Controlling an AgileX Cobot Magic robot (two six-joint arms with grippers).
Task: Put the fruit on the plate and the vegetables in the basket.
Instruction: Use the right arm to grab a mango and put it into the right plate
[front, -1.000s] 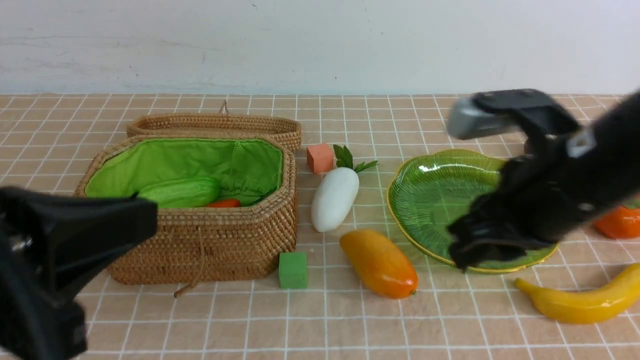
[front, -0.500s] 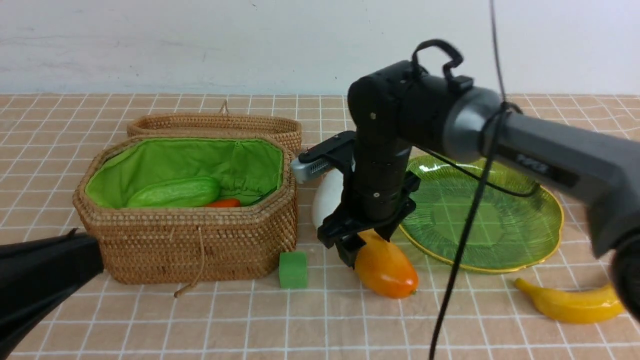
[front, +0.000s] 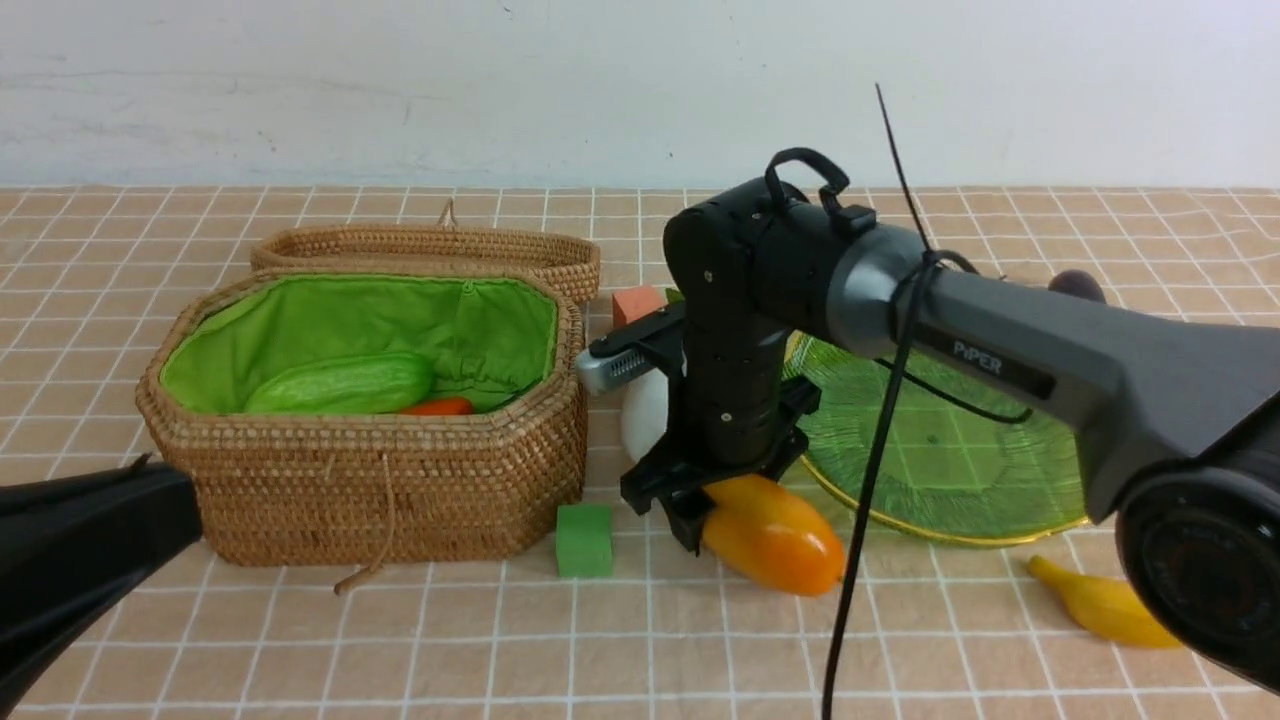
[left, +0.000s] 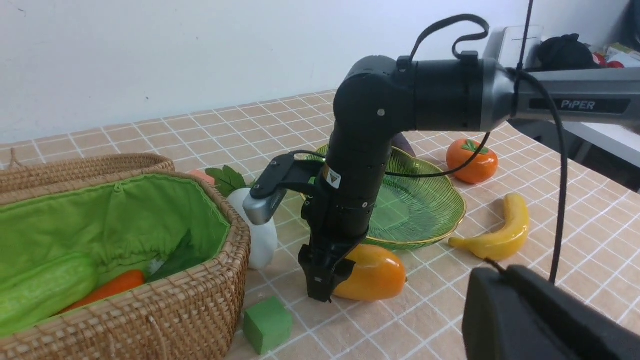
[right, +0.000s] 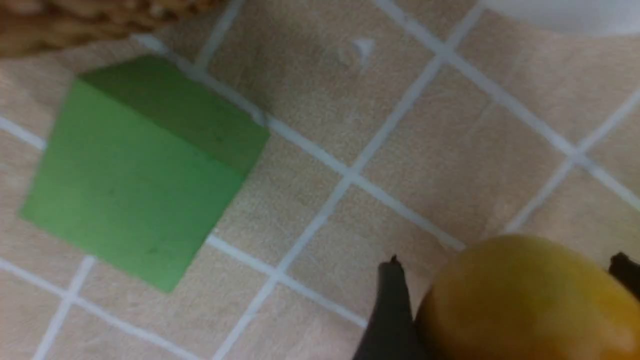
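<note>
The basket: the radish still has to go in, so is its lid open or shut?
Open. The basket has its lid lying tipped back behind it, and the green lining, cucumber and carrot inside are in plain view.

mango (front: 780, 545): is shading from yellow into glossy orange
plate (front: 980, 460): is showing translucent green, leaf-ribbed, with a gold rim
basket (front: 400, 480): is showing brown weave and bright green lining
cube (front: 585, 540): is showing plain green
table (front: 400, 640): is showing tan squares with white lines

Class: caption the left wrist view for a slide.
Jaws of the right arm flank the mango near plate and basket.
</note>
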